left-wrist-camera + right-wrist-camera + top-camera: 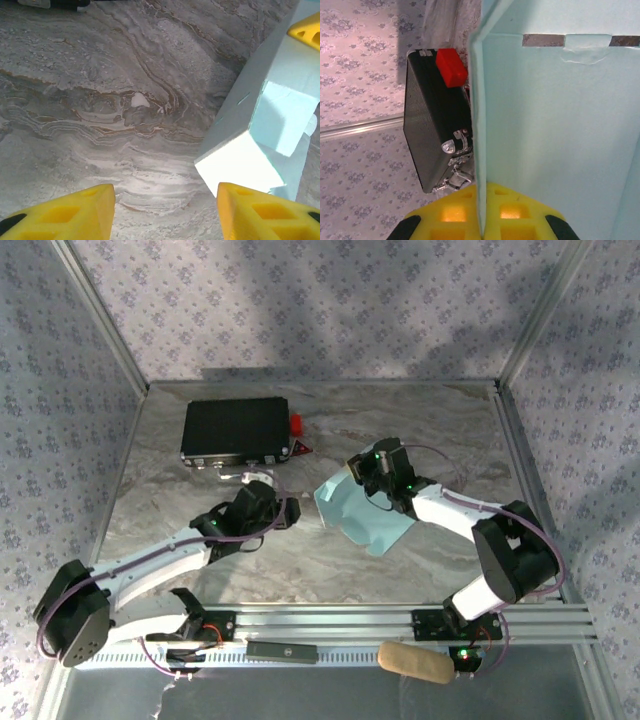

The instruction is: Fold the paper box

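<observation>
Paper box (pixel 365 520), pale blue card, partly folded, is seen on the marble table (pixel 200 500), just off table centre at about 4 o'clock, with one panel raised. Right gripper (pixel 358 472) is placed at the box's 12 o'clock edge. In the right wrist view its yellow pads (pixel 445 215) are clamped on an upright card panel of the box (pixel 555 130), the card edge running down between them. Left gripper (pixel 288 510) is noted at the box's 9 o'clock side. In the left wrist view its yellow fingers (pixel 65 212) are spread wide with bare marble between them, and a box (pixel 260 120) corner lies just beside the right-hand finger; contact cannot be told. Black case (pixel 235 430) with red parts (pixel 297 423) is recorded at 11 o'clock of table centre, well apart from the box.
</observation>
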